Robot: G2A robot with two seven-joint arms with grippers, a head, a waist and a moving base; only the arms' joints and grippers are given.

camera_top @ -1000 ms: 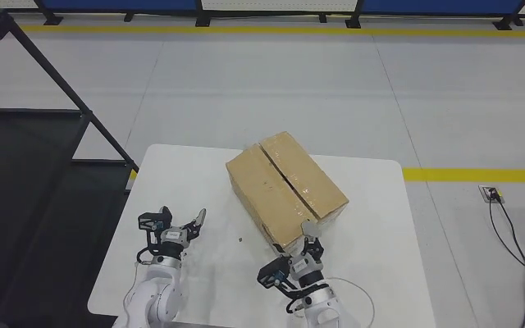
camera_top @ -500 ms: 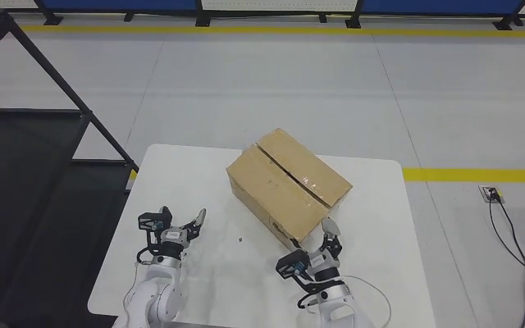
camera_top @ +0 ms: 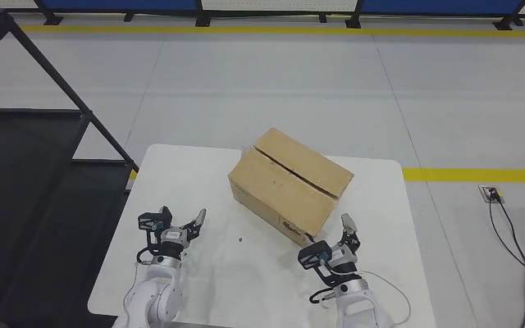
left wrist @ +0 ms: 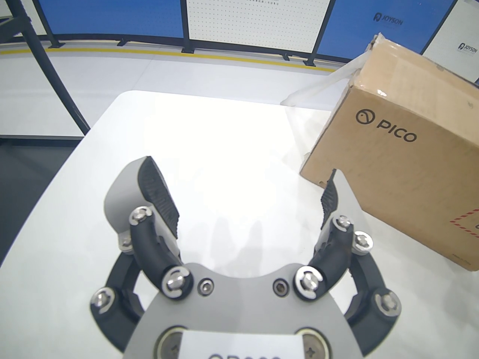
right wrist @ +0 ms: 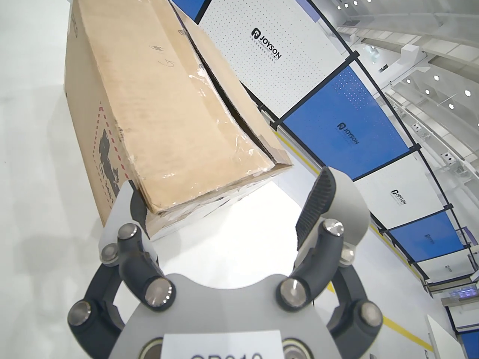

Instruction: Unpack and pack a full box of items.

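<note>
Cardboard box (camera_top: 289,187) is sitting just ahead of the right gripper (camera_top: 330,234), its near corner pointing twd the gap betw the fingers. One finger is lying just beside that corner; can't tell if touching. Right gripper is spreading wide, holding nothing. Left gripper (camera_top: 182,215) is hovering over the near-left part of the table (camera_top: 205,279), also wide open w/ nothing in it, well apart from the box. Tiny dark speck (camera_top: 239,239) is lying on the tabletop betw the two grippers, near the box's long side. Box is resting turned diagonal on the table's far-right half, top flaps shut w/ a seam running lengthwise. Bare tabletop is stretching left of the box & ahead of the left gripper. Box's far end is reaching close to the table's far edge. Beyond, a yellow floor line (camera_top: 463,174) is running off right & a black frame (camera_top: 98,123) is standing by the far-left corner.
</note>
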